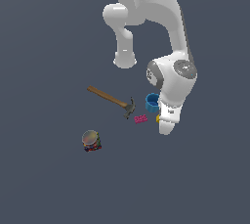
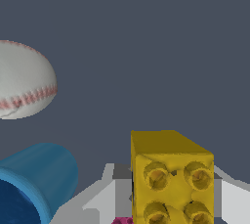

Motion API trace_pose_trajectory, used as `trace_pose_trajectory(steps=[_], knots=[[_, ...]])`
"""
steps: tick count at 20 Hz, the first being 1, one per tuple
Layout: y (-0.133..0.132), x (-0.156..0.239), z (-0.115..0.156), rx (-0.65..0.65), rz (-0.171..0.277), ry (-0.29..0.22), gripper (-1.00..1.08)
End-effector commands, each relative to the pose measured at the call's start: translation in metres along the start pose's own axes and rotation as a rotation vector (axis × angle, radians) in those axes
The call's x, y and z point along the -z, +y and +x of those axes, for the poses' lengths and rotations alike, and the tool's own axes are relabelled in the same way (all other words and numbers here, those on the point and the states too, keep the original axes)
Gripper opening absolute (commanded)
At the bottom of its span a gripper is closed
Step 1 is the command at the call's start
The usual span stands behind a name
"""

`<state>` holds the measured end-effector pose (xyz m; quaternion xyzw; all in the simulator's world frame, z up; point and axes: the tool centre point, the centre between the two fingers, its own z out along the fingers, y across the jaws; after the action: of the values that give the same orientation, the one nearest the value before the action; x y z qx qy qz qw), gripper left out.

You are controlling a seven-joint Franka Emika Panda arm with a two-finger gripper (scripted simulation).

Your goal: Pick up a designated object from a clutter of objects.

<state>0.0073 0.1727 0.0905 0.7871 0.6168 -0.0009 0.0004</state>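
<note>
The designated object, a small yellow block with studs [image 2: 171, 179], sits between my fingers in the wrist view. In the exterior view only a sliver of the yellow block [image 1: 157, 119] shows beside the hand. My gripper [image 1: 165, 129] is low over the floor, and in the wrist view the gripper [image 2: 172, 191] has its fingers [image 2: 119, 196] flush against both sides of the block, so it looks shut on it. The clutter lies around it: a blue cup [image 1: 152, 101] standing upright, a pink brick [image 1: 140, 119] and a white ball [image 2: 24, 78], which the arm hides in the exterior view.
A wooden-handled hammer [image 1: 111, 100] lies to the exterior view's left of the cup. A colourful labelled can [image 1: 91, 141] stands further to the left and nearer. The blue cup [image 2: 34, 184] and a bit of the pink brick [image 2: 122, 220] are close to my fingers.
</note>
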Motion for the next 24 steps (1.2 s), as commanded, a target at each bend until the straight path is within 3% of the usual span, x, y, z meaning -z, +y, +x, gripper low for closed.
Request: trace_pose_trajectory(steps=[1, 16, 24], knots=[[-0.001, 0.023, -0.006, 0.000, -0.001, 0.000, -1.00], [-0.005, 0.186, -0.051, 0.002, 0.000, 0.004, -1.00], [-0.004, 0.250, -0.068, 0.001, 0.000, 0.004, -1.00]])
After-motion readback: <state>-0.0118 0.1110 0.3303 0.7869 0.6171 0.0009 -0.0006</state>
